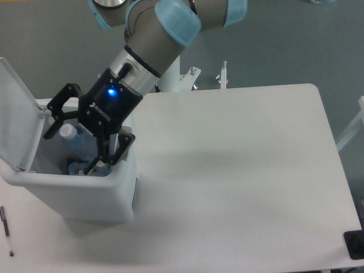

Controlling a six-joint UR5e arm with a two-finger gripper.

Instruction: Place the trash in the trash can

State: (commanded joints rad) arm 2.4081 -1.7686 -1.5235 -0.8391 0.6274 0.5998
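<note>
lying inside the trash can (68, 199), the clear bottle (73, 139) sits beneath the spread-open tool (79, 139).

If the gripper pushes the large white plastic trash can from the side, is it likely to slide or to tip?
The large white plastic trash can probably slides rather than tips: its base looks broad. It seems light, holding only a clear plastic bottle and a crumpled wrapper. Its open lid stands upright and may swing.
</note>
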